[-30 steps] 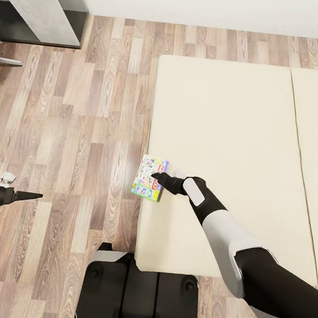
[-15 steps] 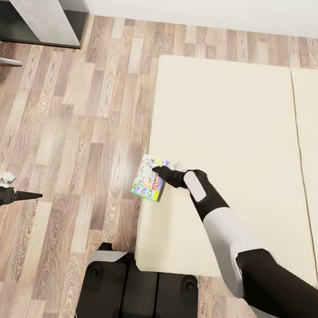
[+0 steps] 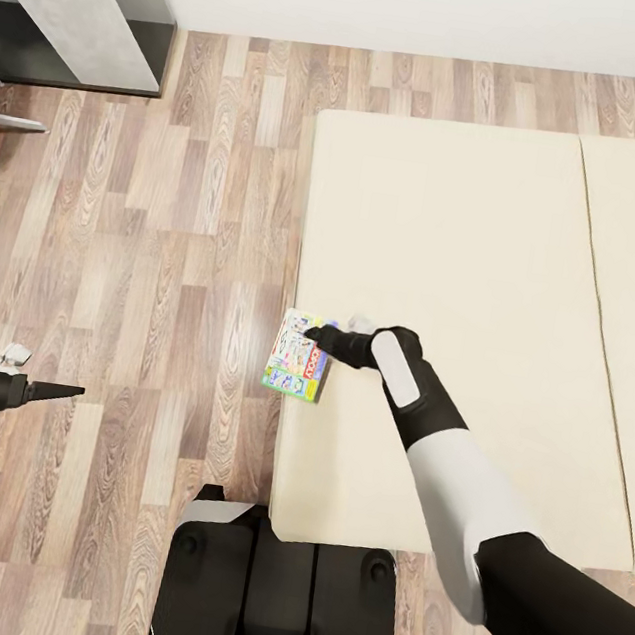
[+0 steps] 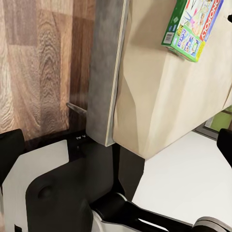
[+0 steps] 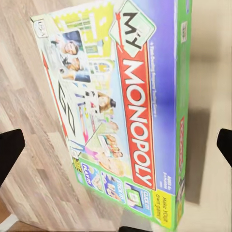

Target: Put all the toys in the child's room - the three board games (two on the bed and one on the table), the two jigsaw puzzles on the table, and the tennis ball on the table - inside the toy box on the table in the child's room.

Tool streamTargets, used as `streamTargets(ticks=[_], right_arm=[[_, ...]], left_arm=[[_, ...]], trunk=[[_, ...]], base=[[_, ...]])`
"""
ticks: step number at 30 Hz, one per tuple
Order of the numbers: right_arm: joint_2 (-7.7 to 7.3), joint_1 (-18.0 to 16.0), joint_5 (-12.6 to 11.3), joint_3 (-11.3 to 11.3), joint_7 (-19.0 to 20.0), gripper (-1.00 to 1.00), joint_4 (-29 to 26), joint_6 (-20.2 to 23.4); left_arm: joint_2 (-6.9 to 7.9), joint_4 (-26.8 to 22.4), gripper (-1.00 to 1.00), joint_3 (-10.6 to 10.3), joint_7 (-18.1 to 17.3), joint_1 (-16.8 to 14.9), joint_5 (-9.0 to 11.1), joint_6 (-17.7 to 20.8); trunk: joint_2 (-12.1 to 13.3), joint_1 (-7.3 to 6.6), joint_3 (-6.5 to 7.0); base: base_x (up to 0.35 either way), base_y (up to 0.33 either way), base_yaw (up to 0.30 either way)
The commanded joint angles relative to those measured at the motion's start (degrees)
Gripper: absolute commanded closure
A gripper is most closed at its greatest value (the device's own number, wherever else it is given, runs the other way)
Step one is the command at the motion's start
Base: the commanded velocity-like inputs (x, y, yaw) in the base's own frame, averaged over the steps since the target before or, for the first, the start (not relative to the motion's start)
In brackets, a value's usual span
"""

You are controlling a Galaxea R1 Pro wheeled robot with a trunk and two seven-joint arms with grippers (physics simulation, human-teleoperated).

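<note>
The green-edged Monopoly box (image 3: 299, 354) lies on the bed's (image 3: 464, 278) near left edge. The right gripper (image 3: 317, 335) is wide open just above it, one finger on each side. The left gripper (image 3: 70, 391) hangs over the floor (image 3: 167, 236); I cannot tell if it is open.

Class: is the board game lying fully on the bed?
No. The board game lies flat but overhangs the bed edge above the floor.

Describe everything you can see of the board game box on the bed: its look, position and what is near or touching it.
The board game box is a flat rectangular carton with green edges and a busy cartoon cover bearing a red "My Monopoly" banner. It lies face up at the left edge of the bed, its left side overhanging the wood floor. The right claw is open over its top, a fingertip at each side in the wrist view; actual contact cannot be judged.
</note>
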Motion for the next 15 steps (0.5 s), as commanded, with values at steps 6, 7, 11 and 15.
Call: streamTargets(ticks=[6,7,11,15], right_arm=[[0.00,2.48,-0.57,-0.22,-1.25,-1.00,-5.16,3.42],[0.00,2.88,-0.60,-0.23,-1.26,-1.00,-6.04,3.91],[0.00,7.13,-0.86,-0.71,-1.32,-1.00,-14.76,7.65],[0.00,15.68,-1.06,-1.99,-1.37,-1.00,-29.81,10.29]], left_arm=[[-0.07,-0.03,-1.00,0.24,-0.46,-0.04,-0.60,0.60],[-0.06,-0.03,-1.00,0.24,-0.46,-0.04,-0.60,0.60],[-0.06,-0.03,-1.00,0.24,-0.46,-0.04,-0.60,0.60],[-0.04,-0.03,-1.00,0.24,-0.46,-0.04,-0.60,0.60]], trunk=[[-0.09,0.04,-0.06],[-0.09,0.04,-0.06],[-0.09,0.04,-0.06],[-0.09,0.04,-0.06]], base=[[0.000,0.000,0.000],[0.000,0.000,0.000],[0.000,0.000,0.000],[0.000,0.000,0.000]])
